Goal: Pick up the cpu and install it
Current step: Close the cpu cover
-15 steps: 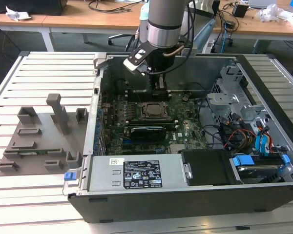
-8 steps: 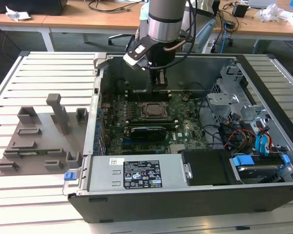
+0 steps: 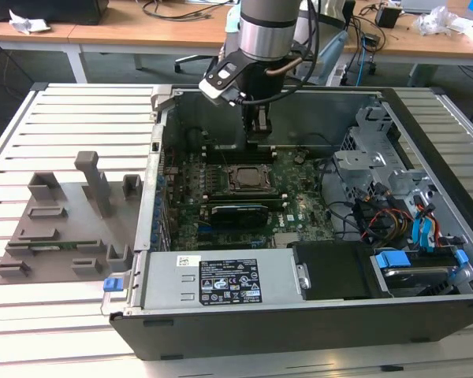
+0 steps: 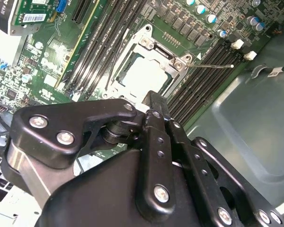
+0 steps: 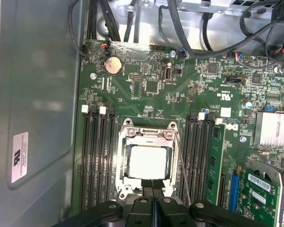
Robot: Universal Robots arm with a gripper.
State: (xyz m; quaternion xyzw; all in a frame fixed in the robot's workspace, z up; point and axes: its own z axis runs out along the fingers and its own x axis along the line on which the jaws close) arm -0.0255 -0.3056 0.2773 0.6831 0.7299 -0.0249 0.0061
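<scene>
Hovering low over the motherboard (image 5: 146, 94), the claw (image 5: 153, 183) had its two fingers pressed together with nothing between them. In the first wrist view its tips sat at the near edge of the socket frame (image 5: 146, 134).

Location of the task's thing: the cpu (image 5: 148, 162) lay flat inside that frame, silvery top up and square to the opening. The second wrist view showed the same chip (image 4: 144, 71) just beyond the fingertips. No gap or tilt was visible.

Step in hand, as judged: pick-up and placing looked done, and the work stood at seating and securing. A thin wire lever (image 5: 182, 165) stood off to one side of the frame. Could not tell whether it was latched.

Any further move here would call for a light touch. The tips were close to the chip, so travel would need to be straight, with no drag across the top.

Count:
- One claw.
- One cpu.
- One socket frame.
- Two wire levers.
- Two banks of memory slots (image 5: 98, 161), one on each side of the socket.
- One coin cell (image 5: 114, 65).
- In the exterior view, one long black card (image 3: 236, 213).
- One open computer case (image 3: 299, 331) on the slatted desk (image 3: 63, 315).
- One grey fixture (image 3: 55, 228) at the exterior view's left.
</scene>
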